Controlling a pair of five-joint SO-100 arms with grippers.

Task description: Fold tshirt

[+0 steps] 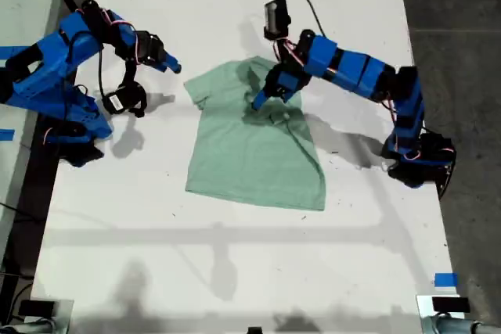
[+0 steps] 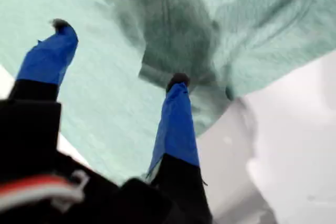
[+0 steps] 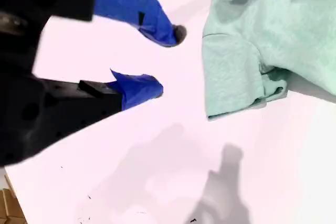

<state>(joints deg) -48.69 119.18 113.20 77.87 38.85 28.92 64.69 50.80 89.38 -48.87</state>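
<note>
Your first gripper (image 2: 118, 53), per the first wrist view, hangs over the tshirt (image 1: 254, 142) w/ both blue fingers (image 2: 176, 124) spread apart, nothing between them, one tip by a bunched dark fold near the cloth's edge. In the exterior view you'll see that arm reaching in from the exterior view's right onto the shirt's upper part; the shirt lies mid-table (image 1: 235, 271), one side folded in. Your second gripper (image 3: 168, 61) is also open and empty, over bare table just beside a sleeve (image 3: 236, 72), at the exterior view's left.
</note>
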